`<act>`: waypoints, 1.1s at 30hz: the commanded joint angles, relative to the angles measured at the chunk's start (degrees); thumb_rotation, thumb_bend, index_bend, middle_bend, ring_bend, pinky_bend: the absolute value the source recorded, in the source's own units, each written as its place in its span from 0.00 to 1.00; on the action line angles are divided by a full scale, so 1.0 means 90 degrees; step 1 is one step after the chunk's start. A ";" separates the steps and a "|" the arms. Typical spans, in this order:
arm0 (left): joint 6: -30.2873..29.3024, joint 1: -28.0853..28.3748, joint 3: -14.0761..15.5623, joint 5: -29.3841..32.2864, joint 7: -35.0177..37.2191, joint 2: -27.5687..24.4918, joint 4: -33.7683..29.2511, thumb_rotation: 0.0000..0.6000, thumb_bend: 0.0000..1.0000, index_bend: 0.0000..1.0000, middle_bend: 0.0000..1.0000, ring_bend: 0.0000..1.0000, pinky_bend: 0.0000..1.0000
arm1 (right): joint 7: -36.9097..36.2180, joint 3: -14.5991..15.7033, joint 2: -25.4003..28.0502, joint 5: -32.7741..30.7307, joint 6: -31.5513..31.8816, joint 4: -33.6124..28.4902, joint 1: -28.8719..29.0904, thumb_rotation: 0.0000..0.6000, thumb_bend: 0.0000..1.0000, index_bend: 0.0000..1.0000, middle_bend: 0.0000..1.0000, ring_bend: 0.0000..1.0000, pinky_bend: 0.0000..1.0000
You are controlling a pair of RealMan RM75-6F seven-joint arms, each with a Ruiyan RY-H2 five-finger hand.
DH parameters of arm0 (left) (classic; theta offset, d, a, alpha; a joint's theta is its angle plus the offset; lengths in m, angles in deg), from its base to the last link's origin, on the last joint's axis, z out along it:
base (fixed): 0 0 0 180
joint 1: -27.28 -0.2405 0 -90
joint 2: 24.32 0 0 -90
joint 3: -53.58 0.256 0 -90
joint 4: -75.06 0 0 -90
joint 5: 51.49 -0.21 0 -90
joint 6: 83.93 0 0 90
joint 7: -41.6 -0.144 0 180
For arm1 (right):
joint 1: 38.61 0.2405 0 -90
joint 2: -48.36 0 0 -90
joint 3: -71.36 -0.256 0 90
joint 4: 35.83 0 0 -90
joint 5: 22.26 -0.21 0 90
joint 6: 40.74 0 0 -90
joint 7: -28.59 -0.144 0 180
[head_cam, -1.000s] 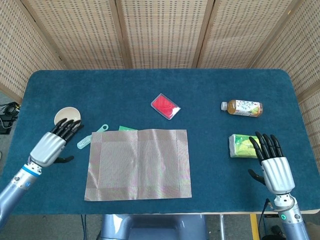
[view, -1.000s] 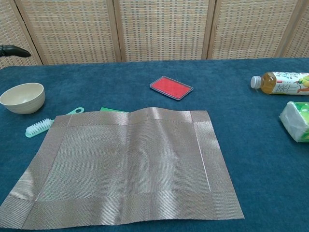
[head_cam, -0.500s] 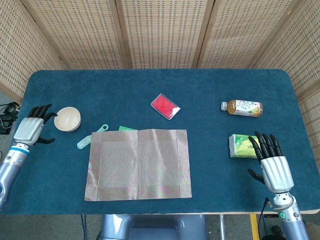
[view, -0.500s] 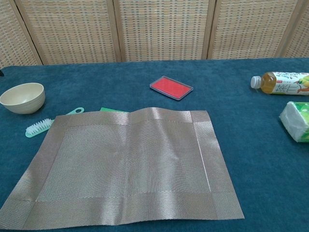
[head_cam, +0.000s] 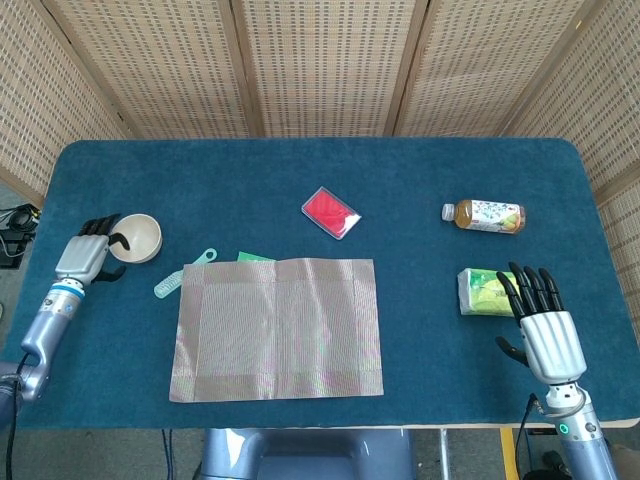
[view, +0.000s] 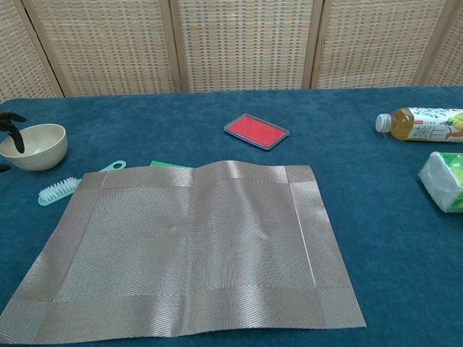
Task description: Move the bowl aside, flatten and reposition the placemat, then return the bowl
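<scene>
Since the earlier frames, the left hand (head_cam: 85,255) has come in against the bowl (head_cam: 139,237) at the table's (head_cam: 420,170) left edge, dark fingertips (view: 10,126) hooked over its rim; a firm grip I cannot tell. The bowl sits off the mat (head_cam: 277,328), which lies near the front edge with a slight ridge at its far side. A brush (head_cam: 177,278) lies between bowl and mat. The right hand (head_cam: 545,335) hovers by the front right corner, fingers spread wide, holding nothing, just beside a tissue pack (head_cam: 483,290).
</scene>
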 commanded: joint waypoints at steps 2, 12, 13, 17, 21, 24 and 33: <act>0.0213 0.0150 -0.0057 -0.0027 0.0075 0.0228 0.0317 1.00 0.52 0.56 0.00 0.00 0.00 | -0.0017 -0.0005 0.0002 -0.0012 -0.0016 0.0007 0.0008 1.00 0.00 0.02 0.00 0.00 0.00; -0.0072 0.0285 -0.0105 -0.0222 0.0330 0.0205 0.0315 1.00 0.53 0.74 0.00 0.00 0.00 | -0.0043 -0.0007 0.0007 -0.0021 -0.0022 0.0004 0.0012 1.00 0.00 0.02 0.00 0.00 0.00; -0.0300 0.0273 -0.0115 -0.0278 0.0342 0.0132 0.0202 1.00 0.53 0.75 0.00 0.00 0.00 | -0.0050 -0.0005 0.0009 -0.0019 -0.0023 -0.0001 0.0013 1.00 0.00 0.02 0.00 0.00 0.00; -0.1258 0.0228 -0.0128 -0.0554 0.0239 -0.0229 -0.0462 1.00 0.53 0.76 0.00 0.00 0.00 | -0.0064 -0.0003 0.0019 -0.0008 -0.0016 -0.0017 0.0014 1.00 0.00 0.02 0.00 0.00 0.00; -0.2114 0.0221 -0.0121 -0.0898 -0.0169 -0.0687 -0.1539 1.00 0.53 0.76 0.00 0.00 0.00 | -0.0082 -0.0003 0.0028 -0.0005 0.0001 -0.0025 0.0008 1.00 0.00 0.02 0.00 0.00 0.00; -0.2628 0.0263 -0.0018 -0.1306 -0.0573 -0.0980 -0.2446 1.00 0.53 0.76 0.00 0.00 0.00 | -0.0087 -0.0007 0.0036 0.0002 0.0019 -0.0035 0.0003 1.00 0.00 0.02 0.00 0.00 0.00; -0.2474 0.0507 0.0453 -0.2184 -0.2429 -0.1547 -0.5157 1.00 0.53 0.76 0.00 0.00 0.00 | -0.0120 -0.0018 0.0059 -0.0012 0.0051 -0.0042 -0.0014 1.00 0.00 0.02 0.00 0.00 0.00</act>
